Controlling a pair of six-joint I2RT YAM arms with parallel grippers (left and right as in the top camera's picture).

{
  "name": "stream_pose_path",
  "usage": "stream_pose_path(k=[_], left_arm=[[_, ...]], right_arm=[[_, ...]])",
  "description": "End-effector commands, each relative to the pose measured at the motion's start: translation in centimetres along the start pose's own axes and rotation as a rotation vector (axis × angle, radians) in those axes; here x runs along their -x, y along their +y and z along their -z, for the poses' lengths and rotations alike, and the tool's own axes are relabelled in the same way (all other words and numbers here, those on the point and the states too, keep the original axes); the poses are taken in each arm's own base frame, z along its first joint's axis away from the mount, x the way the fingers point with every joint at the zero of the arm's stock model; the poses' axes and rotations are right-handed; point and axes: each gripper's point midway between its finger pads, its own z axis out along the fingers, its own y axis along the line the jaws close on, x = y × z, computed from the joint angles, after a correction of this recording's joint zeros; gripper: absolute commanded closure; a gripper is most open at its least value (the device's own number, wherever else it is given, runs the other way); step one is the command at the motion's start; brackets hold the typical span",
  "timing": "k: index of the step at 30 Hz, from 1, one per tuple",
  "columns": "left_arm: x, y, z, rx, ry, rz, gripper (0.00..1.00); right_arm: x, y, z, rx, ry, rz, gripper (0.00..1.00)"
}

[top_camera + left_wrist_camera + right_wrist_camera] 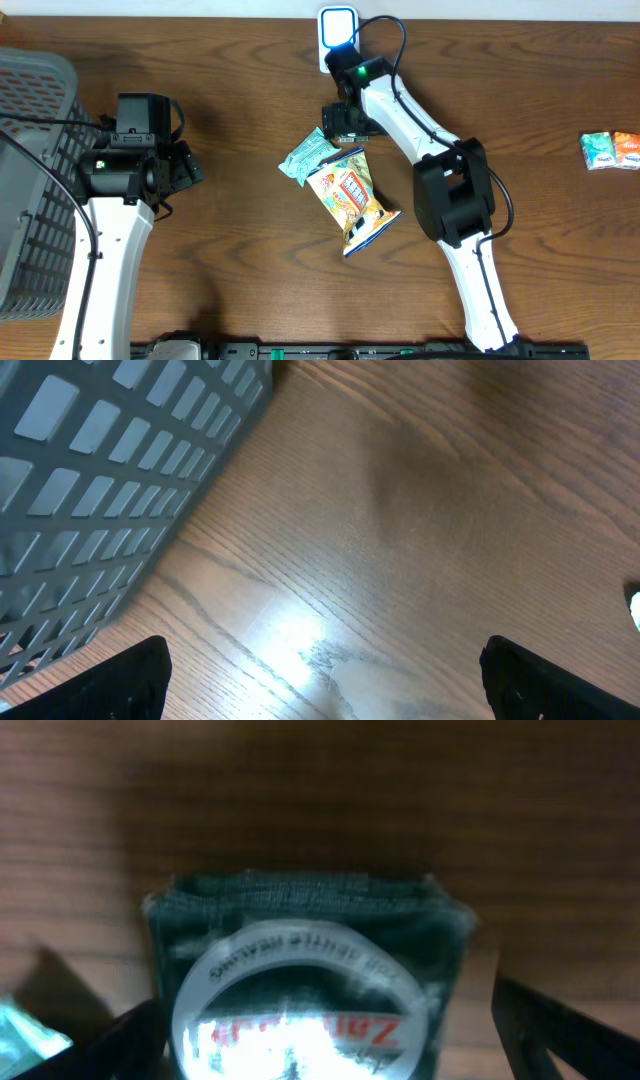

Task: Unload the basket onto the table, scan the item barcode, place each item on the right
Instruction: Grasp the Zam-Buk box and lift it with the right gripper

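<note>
The right pincer (322, 1025) stood released, jaws wide on either side of a dark green packet (305, 935) bearing a round white label. The packet lay on the counter (300, 800), just beside a teal packet (308, 155) and near a yellow snack bag (352, 197). Contact with the fingers could not be determined. The left pincer (325, 680) hung released above the counter, beside the grey basket (90, 490).

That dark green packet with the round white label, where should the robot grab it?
Probably across its two straight side edges, coming down from above. The dark green packet lies flat on the table, and the open right pincer straddles it, one finger at each side.
</note>
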Motion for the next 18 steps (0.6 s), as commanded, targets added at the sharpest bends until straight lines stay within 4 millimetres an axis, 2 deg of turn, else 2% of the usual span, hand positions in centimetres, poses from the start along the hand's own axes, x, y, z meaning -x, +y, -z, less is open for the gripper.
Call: stream_pose_path(k=[1, 2, 3, 6, 8, 9, 11, 14, 18], left_arm=[[0.2, 0.4, 0.0, 0.021, -0.006, -0.006, 0.02], [0.2, 0.4, 0.0, 0.021, -0.007, -0.006, 0.02], [0.2, 0.4, 0.0, 0.021, -0.006, -0.006, 0.02], [0.2, 0.4, 0.0, 0.021, -0.006, -0.006, 0.02], [0.2, 0.4, 0.0, 0.021, -0.006, -0.006, 0.03], [0.2, 0.4, 0.0, 0.021, -0.006, -0.006, 0.02], [0.2, 0.4, 0.0, 0.021, -0.006, -0.006, 0.02], [0.2, 0.4, 0.0, 0.021, -0.006, -0.006, 0.02], [0.2, 0.4, 0.0, 0.021, -0.007, -0.006, 0.02]], right_arm=[[0.0, -0.3, 0.2, 0.003, -0.019, -0.018, 0.01], [0.0, -0.1, 0.2, 0.018, -0.014, -0.019, 0.01], [-0.1, 0.3, 0.2, 0.044, -0.007, -0.02, 0.2], [-0.3, 0.7, 0.5, 0.078, 0.007, 0.0, 0.32], [-0.5, 0.9, 0.9, 0.111, 0.029, 0.024, 0.48], [-0.5, 0.9, 1.2, 0.124, 0.034, 0.022, 0.54], [-0.5, 0.7, 2.1, 0.16, 0.052, 0.01, 0.57], [-0.1, 0.7, 3.8, 0.243, 0.061, 0.035, 0.54], [0.4, 1.8, 8.3, 0.497, 0.049, 0.106, 0.51]])
